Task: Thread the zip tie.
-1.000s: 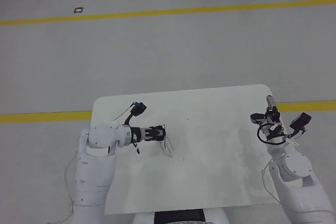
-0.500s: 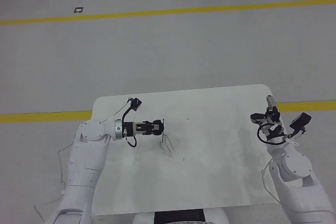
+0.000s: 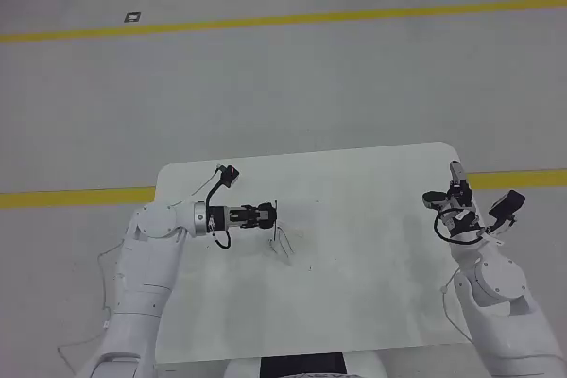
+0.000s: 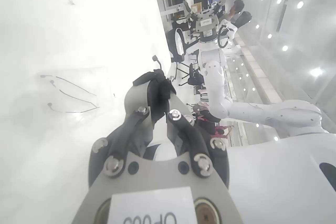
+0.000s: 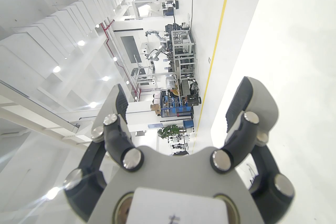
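Just beside the loose zip ties, the closed left gripper should keep its grip on the zip tie it holds, while the right gripper gapes well apart.

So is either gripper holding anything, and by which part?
One zip tie held: right gripper open, empty; left gripper shut on a thin dark zip tie at its fingertips; other zip ties loose on table.

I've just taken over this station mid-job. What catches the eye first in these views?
The left gripper stands out first, reaching over the left part of the white table with its fingers shut. Close by its tips, a few thin dark zip ties lie on the tabletop. The right gripper is open at the table's right edge, apart from them.
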Motion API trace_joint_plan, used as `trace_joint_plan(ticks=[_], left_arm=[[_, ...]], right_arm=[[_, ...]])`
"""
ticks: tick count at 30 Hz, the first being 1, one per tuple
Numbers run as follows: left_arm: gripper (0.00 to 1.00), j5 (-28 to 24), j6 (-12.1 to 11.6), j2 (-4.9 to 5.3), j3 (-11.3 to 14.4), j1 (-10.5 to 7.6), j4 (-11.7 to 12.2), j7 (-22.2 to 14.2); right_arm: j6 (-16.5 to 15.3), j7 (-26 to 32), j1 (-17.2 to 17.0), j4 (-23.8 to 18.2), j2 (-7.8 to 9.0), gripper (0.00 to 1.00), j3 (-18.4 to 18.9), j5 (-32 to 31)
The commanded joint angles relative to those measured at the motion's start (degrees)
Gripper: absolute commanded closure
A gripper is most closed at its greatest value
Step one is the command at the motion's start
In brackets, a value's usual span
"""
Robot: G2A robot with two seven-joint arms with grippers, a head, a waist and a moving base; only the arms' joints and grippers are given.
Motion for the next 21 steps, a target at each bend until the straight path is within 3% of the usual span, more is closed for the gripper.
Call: trace_joint_plan(ticks=[1, 18, 21], left_arm=[[1.00, 0.00, 0.00, 0.00, 0.00, 0.00, 0.00, 0.00], [1.00, 0.00, 0.00, 0.00, 0.00, 0.00, 0.00, 0.00], [1.00, -2.94, 0.01, 0.30, 0.34, -0.23, 0.93, 0.19]], right_arm=[[0.00, 0.00, 0.00, 0.00, 0.00, 0.00, 0.00, 0.00], [0.00, 0.00, 0.00, 0.00, 0.00, 0.00, 0.00, 0.00], [0.00, 0.00, 0.00, 0.00, 0.00, 0.00, 0.00, 0.00]])
